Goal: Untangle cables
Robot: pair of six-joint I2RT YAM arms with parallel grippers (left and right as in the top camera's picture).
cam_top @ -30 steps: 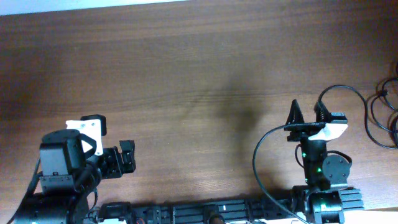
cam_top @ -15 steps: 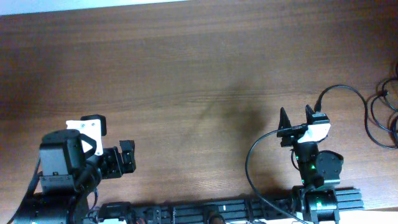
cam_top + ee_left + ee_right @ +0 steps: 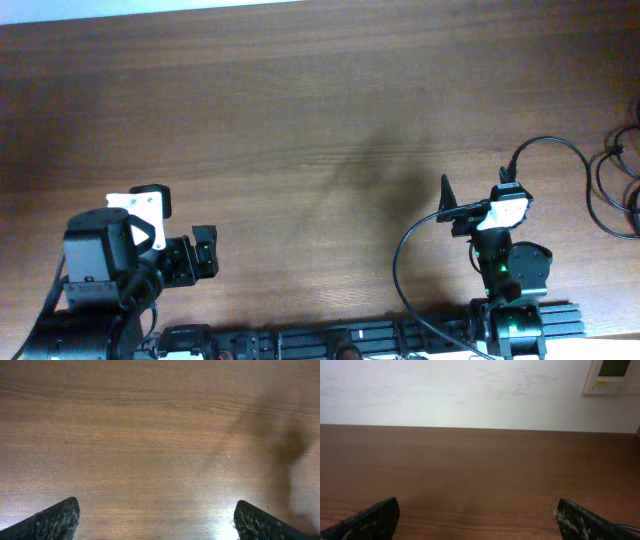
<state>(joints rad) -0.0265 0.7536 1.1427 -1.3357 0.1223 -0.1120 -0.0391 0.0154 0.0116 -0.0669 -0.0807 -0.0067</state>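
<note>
A tangle of black cables (image 3: 617, 192) lies at the table's right edge, partly cut off by the frame. One black cable (image 3: 560, 146) loops from it toward my right arm. My right gripper (image 3: 472, 192) is open and empty, left of the tangle and apart from it. In the right wrist view (image 3: 477, 522) its fingers stand wide apart over bare wood, tilted up toward the wall. My left gripper (image 3: 207, 250) is open and empty at the front left. In the left wrist view (image 3: 156, 520) it looks down on bare table. A bit of cable shows in the right wrist view, none in the left.
A thin black lead (image 3: 400, 262) curves from the right wrist down to the arm's base. A black rail (image 3: 350, 338) runs along the front edge. A white wall with a small panel (image 3: 611, 375) stands behind the table's far edge.
My right gripper has drawn back toward its base, shifted a little left and tilted up. The left arm has not moved.
</note>
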